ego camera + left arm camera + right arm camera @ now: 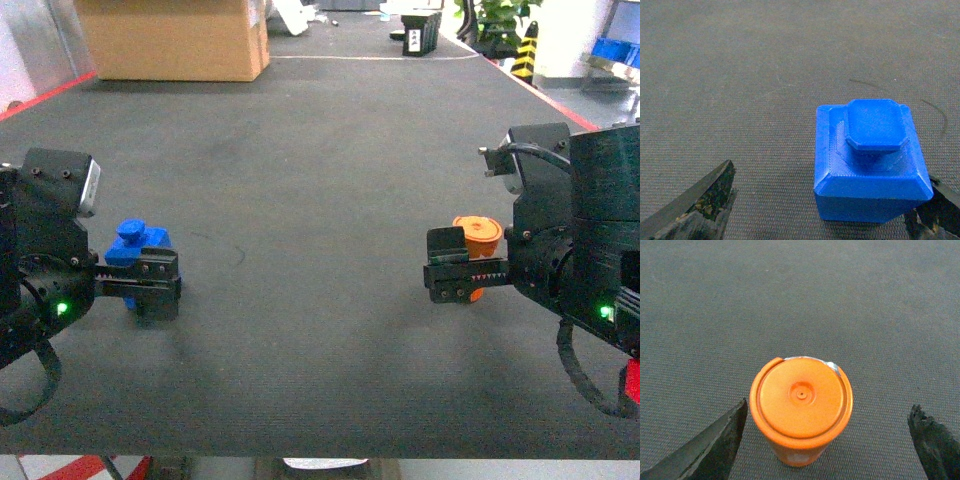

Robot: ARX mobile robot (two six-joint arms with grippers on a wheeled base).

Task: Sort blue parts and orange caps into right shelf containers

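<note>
Orange cap (pixel 801 407), round, flat-topped, upright.

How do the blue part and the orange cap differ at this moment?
The blue part is a square block with a raised octagonal knob; the orange cap is a round cylinder with a flat lid. The blue part sits off to one side between the open left gripper fingers; the orange cap sits nearer the middle of the right gripper. Both stand upright on the dark mat.

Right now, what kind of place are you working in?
Probably a workshop or warehouse floor. I'm at a wide dark mat-covered table, with a large cardboard box at its far end. Beyond it are a yellow-and-black striped post and blue bins on a shelf.
</note>
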